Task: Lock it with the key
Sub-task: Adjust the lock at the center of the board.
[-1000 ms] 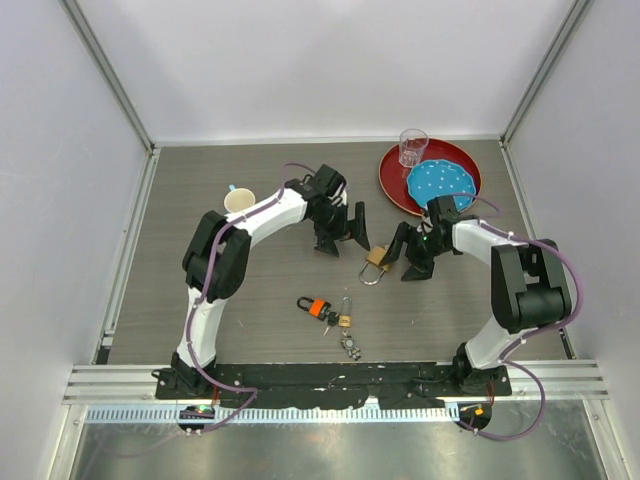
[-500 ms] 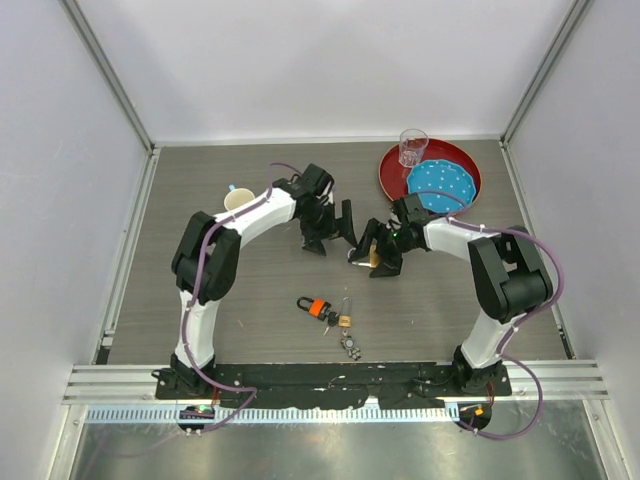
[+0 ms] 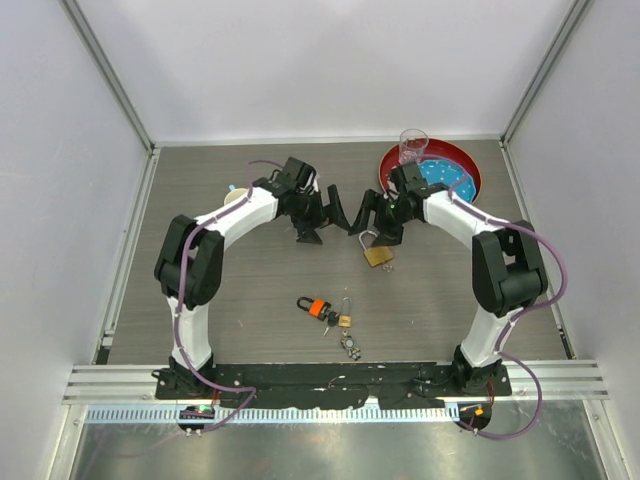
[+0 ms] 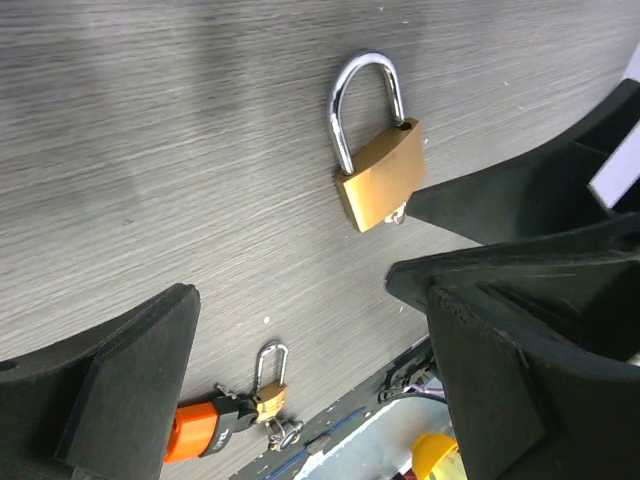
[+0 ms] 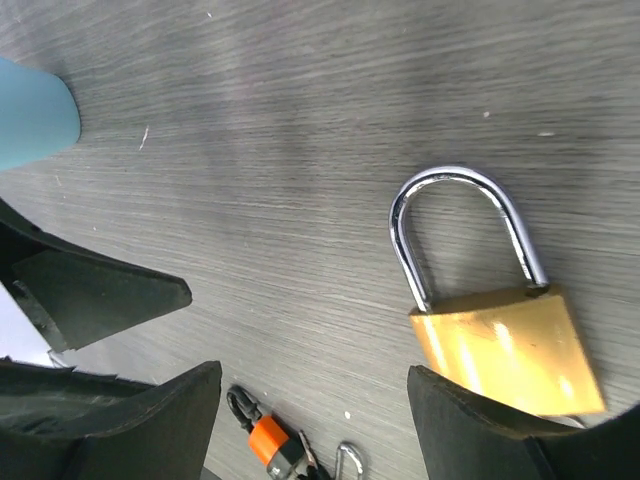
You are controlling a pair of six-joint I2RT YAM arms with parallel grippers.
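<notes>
Left tool [image 3: 322, 222] and right tool [image 3: 379, 222] gape wide, empty.
I hold them facing each other by the far end of the brass padlock [image 3: 378, 256] on the desk [image 3: 250, 290]; the key [image 3: 316, 307] lies nearer, apart from both.

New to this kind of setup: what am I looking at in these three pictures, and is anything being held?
Two white robot arms stand at the near edge of a table. The wide picture looks down from above; the other two come from a camera on each wrist, so the black wedges there are that arm's own fingers. The left hand and right hand are open and hold nothing. Beside them lies a big brass padlock; nearer the bases, an orange-and-black padlock with its keys and a tiny padlock.
</notes>
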